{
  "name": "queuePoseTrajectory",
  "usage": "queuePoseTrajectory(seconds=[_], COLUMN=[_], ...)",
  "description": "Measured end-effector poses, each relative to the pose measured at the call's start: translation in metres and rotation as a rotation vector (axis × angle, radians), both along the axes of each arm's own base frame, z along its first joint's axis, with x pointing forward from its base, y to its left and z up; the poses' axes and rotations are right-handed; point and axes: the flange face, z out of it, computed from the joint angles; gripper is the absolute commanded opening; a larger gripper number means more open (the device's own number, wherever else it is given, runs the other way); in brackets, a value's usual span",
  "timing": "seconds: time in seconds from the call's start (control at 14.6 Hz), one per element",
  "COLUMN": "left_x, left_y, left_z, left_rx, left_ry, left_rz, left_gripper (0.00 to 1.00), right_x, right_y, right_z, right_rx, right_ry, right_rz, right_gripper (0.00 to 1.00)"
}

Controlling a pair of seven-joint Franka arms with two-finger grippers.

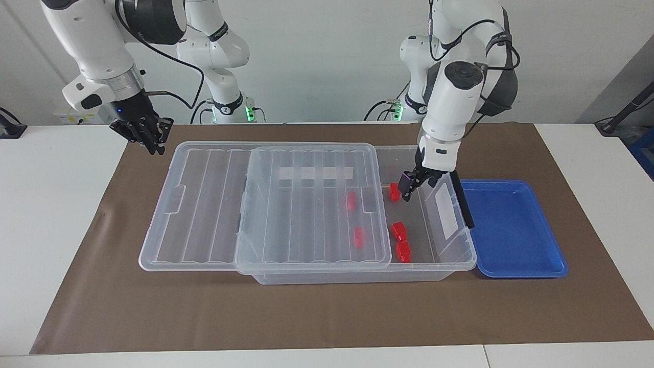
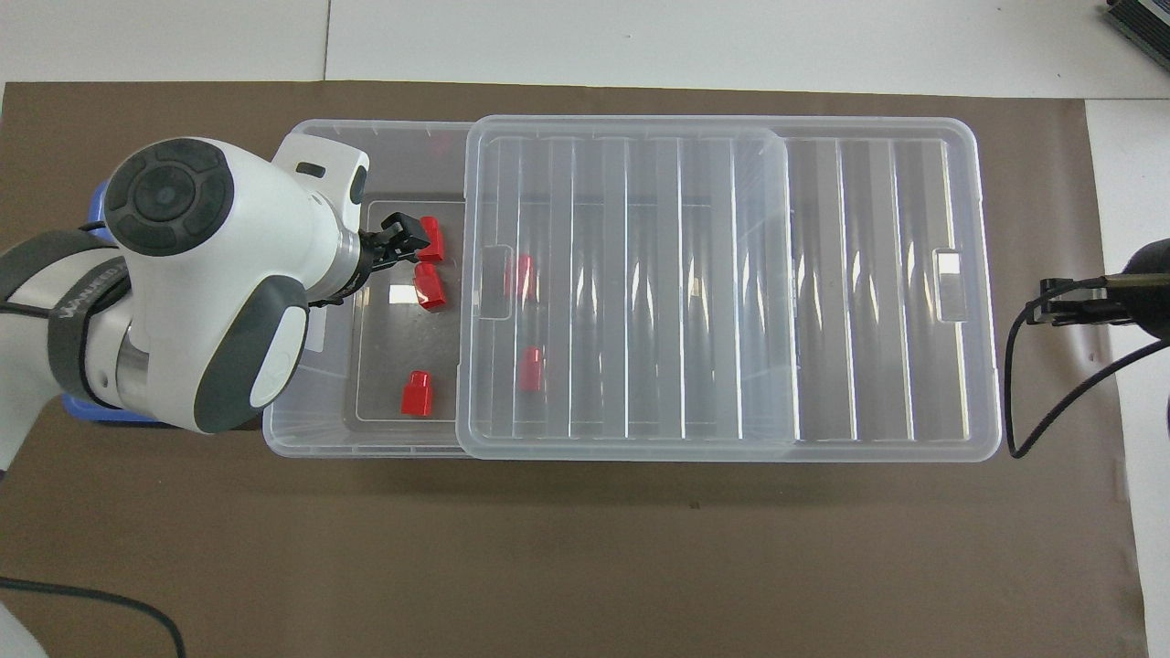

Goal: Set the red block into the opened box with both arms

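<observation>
The clear box [image 1: 460,263] [image 2: 311,446] lies along the mat. Its ribbed lid [image 1: 306,204] [image 2: 713,274] is slid toward the right arm's end, so the end by the black latch bar [image 1: 463,202] is uncovered. Several red blocks lie inside: three in the uncovered part [image 1: 399,231] [image 2: 430,286] and two under the lid [image 1: 359,237] [image 2: 530,369]. My left gripper [image 1: 410,190] [image 2: 402,239] hangs open and empty above the uncovered part. My right gripper [image 1: 153,143] [image 2: 1037,311] is shut on nothing, in the air off the lid's corner at the right arm's end.
A shallow blue tray [image 1: 511,230] sits beside the box at the left arm's end of the table; my left arm hides most of it in the overhead view. A brown mat [image 1: 306,317] covers the table's middle.
</observation>
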Motion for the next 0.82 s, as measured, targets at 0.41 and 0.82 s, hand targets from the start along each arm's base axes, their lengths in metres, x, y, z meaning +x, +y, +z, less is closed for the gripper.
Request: queuePoseTrajectory(seconds=[0.41, 0.82], left_x=[-0.009, -0.008], left_y=[0.109, 0.126], left_z=[0.055, 0.056], left_rx=[-0.016, -0.017], left_ry=[0.001, 0.0], left_rz=[0.016, 0.048], left_gripper=[1.0, 1.0], right_x=[0.042, 0.056], right_y=[-0.048, -0.038], right_z=[-0.078, -0.112], right_rx=[-0.04, 0.014], right_ry=[-0.05, -0.038], right_rz=[0.138, 0.161], right_gripper=[0.0, 0.0])
